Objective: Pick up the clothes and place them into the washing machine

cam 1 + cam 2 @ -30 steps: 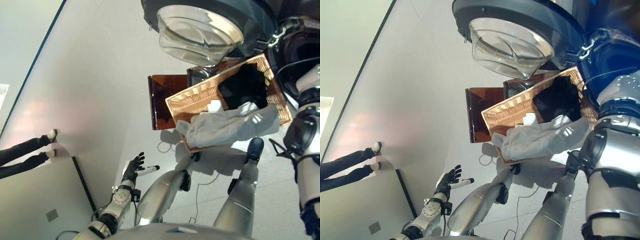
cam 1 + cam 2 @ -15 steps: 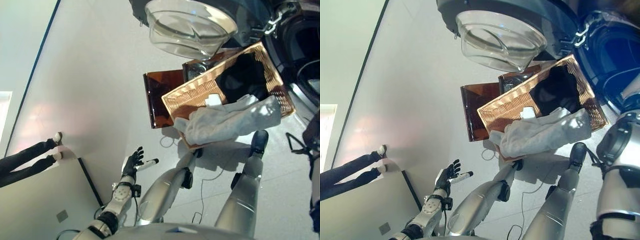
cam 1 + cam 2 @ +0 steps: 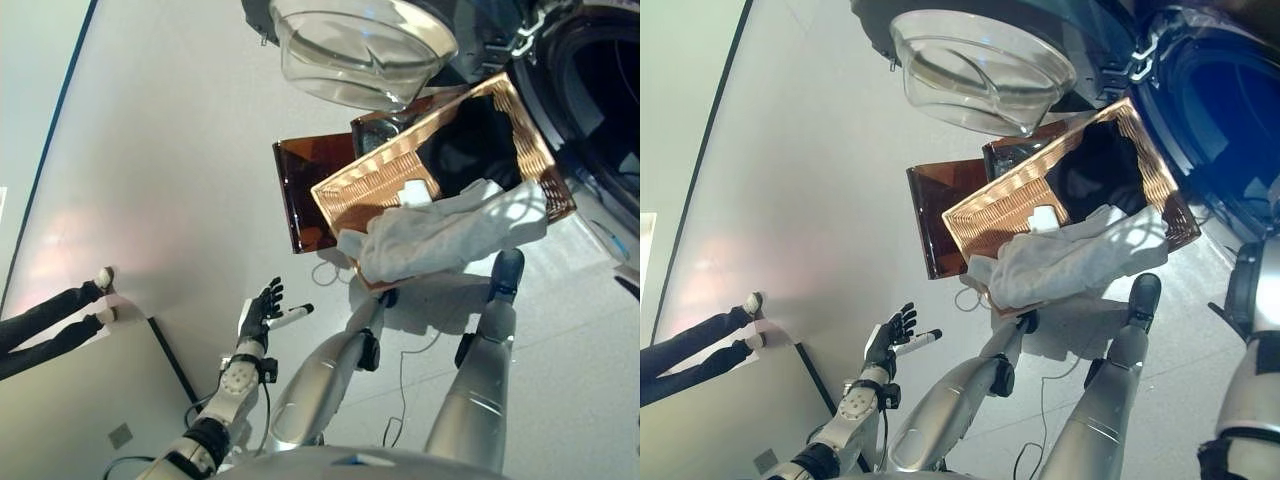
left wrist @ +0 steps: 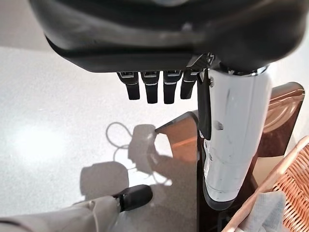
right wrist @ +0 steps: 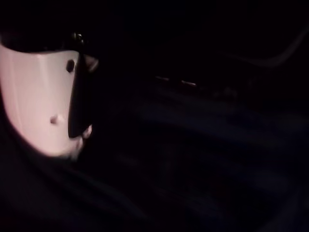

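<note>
A light grey garment [image 3: 440, 235] hangs over the near rim of the wicker basket [image 3: 350, 190], which also holds a black garment [image 3: 470, 150] and a small white piece [image 3: 413, 192]. Beyond the basket the washing machine's dark drum opening [image 3: 600, 90] stands with its glass door [image 3: 350, 50] swung open. My left hand [image 3: 258, 312] hovers open over the floor, well left of the basket, with nothing in it. In the right wrist view, the right hand [image 5: 43, 106] shows only its white thumb cover against darkness. Its fingers are hidden.
The basket rests on a brown stand [image 3: 300, 190]. A person's legs [image 3: 50, 320] lie at the far left on the floor. A grey panel [image 3: 80, 400] with a dark edge fills the lower left corner.
The camera view has shifted, so the basket and machine sit differently in the picture. My right arm has drawn towards the right edge, by the drum. The left hand stays open and empty.
</note>
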Robot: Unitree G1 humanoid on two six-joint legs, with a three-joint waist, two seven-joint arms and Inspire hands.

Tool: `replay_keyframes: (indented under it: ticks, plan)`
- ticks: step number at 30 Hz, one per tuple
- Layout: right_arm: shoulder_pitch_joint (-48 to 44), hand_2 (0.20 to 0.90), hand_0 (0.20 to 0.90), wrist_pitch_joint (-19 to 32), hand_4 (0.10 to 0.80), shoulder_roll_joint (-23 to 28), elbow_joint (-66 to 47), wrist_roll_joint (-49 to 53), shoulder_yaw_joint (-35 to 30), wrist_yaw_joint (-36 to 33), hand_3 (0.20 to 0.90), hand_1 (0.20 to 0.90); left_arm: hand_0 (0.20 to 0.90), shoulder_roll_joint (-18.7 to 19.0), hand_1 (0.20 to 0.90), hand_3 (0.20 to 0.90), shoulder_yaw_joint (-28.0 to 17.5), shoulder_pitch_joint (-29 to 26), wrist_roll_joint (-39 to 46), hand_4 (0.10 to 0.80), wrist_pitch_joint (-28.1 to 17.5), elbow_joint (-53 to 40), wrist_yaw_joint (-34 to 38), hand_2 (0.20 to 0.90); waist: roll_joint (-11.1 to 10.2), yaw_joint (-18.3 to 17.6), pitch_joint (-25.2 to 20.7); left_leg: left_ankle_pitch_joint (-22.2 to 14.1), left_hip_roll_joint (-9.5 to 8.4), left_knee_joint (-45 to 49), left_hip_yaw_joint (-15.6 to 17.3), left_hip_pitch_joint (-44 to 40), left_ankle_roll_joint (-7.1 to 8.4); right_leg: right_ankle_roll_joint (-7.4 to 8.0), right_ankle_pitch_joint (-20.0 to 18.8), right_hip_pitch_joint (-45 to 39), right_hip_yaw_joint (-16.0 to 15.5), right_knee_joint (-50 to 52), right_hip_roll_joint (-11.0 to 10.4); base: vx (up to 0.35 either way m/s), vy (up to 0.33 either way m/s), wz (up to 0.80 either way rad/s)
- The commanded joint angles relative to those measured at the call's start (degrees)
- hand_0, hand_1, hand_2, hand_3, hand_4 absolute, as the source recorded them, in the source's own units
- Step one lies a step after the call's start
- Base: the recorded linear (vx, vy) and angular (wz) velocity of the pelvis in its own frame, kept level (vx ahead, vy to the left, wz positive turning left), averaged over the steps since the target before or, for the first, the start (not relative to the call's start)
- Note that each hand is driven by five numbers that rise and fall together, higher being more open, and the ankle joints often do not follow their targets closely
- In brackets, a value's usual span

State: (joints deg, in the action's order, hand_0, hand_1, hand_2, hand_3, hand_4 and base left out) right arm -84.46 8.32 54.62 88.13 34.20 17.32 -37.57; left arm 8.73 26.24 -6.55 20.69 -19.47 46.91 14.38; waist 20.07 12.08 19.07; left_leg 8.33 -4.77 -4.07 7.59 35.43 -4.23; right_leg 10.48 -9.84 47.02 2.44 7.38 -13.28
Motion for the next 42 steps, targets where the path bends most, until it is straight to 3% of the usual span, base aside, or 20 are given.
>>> replay_keyframes:
  ticks: [1, 7, 10, 27, 31, 42]
  plan:
    - [-13.35, 0.9, 0.9, -1.6, 0.8, 7.44, -4.69, -12.63, 15.19, -5.59, 0.9, 0.9, 0.9, 5.48, 0.9, 0.9, -1.24, 1.54, -0.24, 0.8, -1.08, 0.56, 3.41, 0.9, 0.65, 1.35, -0.47, -0.34, 1.12, -0.93, 0.34, -0.02, 7.74, -3.28, 2.46, 0.84, -1.85, 4.38, 4.72, -0.031, 0.0, -0.01]
    - [-14.34, 0.9, 0.9, -13.25, 0.8, 8.39, -4.55, -34.45, 24.06, -10.99, 0.9, 0.9, 0.9, 4.44, 0.9, 0.9, -2.77, 0.28, 0.66, 0.8, -0.91, 1.06, 4.11, 0.9, -0.27, 0.87, -0.16, 0.21, 1.2, -0.93, -0.1, 0.86, 7.94, -3.5, 1.74, 0.88, -2.34, 3.72, 5.13, -0.027, -0.003, -0.01]
    - [-13.7, 0.9, 0.9, -16.53, 0.8, 8.94, -5.45, -39.67, 24.89, -13.14, 0.9, 0.9, 0.9, 3.77, 0.9, 0.9, -3.48, -0.35, 0.66, 0.8, -0.94, 1.54, 4.82, 0.9, -0.55, 0.9, -0.36, 0.42, 1.21, -0.93, -0.33, 0.99, 8.09, -3.53, 1.49, 0.62, -2.42, 3.29, 5.14, 0.0, 0.0, 0.0]
    - [-0.95, 0.9, 0.9, -23.84, 0.8, 6.09, -10.2, -49.44, 16.51, -22.13, 0.9, 0.9, 0.9, 1.12, 0.9, 0.9, -3.92, -4.5, -0.13, 0.8, -1.74, 3.26, 7.92, 0.9, -0.66, 2.4, 0.12, 0.95, 1.11, -0.93, -1.37, 1.58, 8.6, -3.54, 1.15, -0.02, -2.75, 1.95, 4.88, -0.007, 0.003, 0.03]
    - [1.68, 0.9, 0.9, -28.1, 0.8, 5.77, -10.56, -57.57, 19.29, -19.67, 0.9, 0.9, 0.9, 0.69, 0.9, 0.9, -4.95, -4.96, -0.38, 0.8, -2.3, 4.03, 7.87, 0.9, -1.37, 2.0, 0.5, 0.96, 1.26, -0.93, -1.44, 1.55, 8.65, -3.57, 0.95, -0.37, -3.1, 1.72, 4.89, 0.0, 0.0, 0.0]
    - [14.08, 0.9, 0.9, -30.7, 0.8, 1.73, -13.88, -66.24, 16.89, -19.67, 0.9, 0.9, 0.9, -0.55, 0.9, 0.9, -6.32, -5.8, -2.14, 0.8, -2.27, 8.22, 8.88, 0.9, -4.7, 0.62, 0.45, 0.82, 1.44, -0.93, -2.3, -0.8, 8.47, -3.63, 0.63, -4.86, -4.5, 0.79, 4.96, 0.01, 0.0, 0.07]
